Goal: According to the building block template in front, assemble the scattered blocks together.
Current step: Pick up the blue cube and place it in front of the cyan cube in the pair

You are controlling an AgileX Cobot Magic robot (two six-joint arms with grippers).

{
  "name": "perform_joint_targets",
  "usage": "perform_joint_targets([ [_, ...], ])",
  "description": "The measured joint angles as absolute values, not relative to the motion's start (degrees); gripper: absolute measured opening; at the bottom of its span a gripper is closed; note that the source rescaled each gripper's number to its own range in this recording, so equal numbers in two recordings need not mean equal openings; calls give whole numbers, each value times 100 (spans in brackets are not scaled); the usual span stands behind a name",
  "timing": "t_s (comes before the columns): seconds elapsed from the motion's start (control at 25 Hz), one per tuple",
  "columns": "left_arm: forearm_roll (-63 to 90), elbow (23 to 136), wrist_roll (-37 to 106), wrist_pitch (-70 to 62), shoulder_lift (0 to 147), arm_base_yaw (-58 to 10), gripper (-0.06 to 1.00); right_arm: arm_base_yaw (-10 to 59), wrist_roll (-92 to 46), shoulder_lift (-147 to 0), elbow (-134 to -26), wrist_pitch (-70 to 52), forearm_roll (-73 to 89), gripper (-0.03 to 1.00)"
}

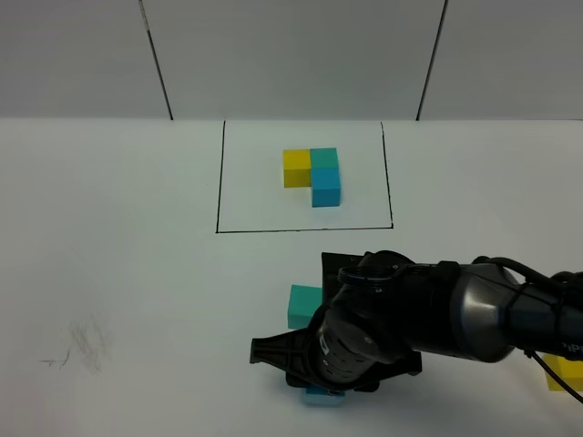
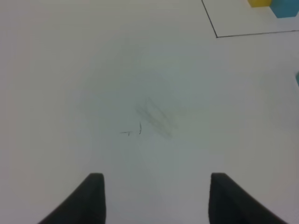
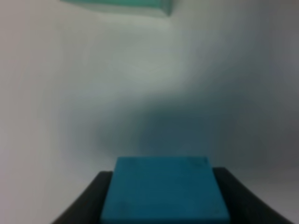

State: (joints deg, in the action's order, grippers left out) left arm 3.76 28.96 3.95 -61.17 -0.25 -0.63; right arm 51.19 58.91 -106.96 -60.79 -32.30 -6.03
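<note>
The building block template (image 1: 312, 173) is an L of yellow, teal-green and sky-blue cubes inside a black-line rectangle at the far middle. My right gripper (image 3: 163, 175) has reached across to the near middle and is shut on the loose sky-blue block (image 3: 166, 193). That block peeks out under the wrist in the high view (image 1: 323, 396), a little above the table. The loose teal-green block (image 1: 303, 306) sits just beyond it, and its edge shows in the right wrist view (image 3: 117, 3). The loose yellow block (image 1: 565, 373) lies at the near right edge. My left gripper (image 2: 156, 179) is open and empty over bare table.
The right arm's dark body (image 1: 437, 314) stretches from the right edge over the near table. Faint pencil smudges (image 1: 82, 346) mark the near left; they also show in the left wrist view (image 2: 154, 119). The template's frame corner (image 2: 217, 36) shows there too.
</note>
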Motion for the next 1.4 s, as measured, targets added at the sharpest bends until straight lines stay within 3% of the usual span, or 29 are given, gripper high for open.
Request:
perform_joint_targets([
  [0.4,376,2896,395,-6117,-25,-63,29,5239,6151,-11365,-7180,-4122,-882,23],
  [1.4,376,2896,395,-6117,-25,-63,29,4997,6200,-11978,-7779,-4417,-812,23],
])
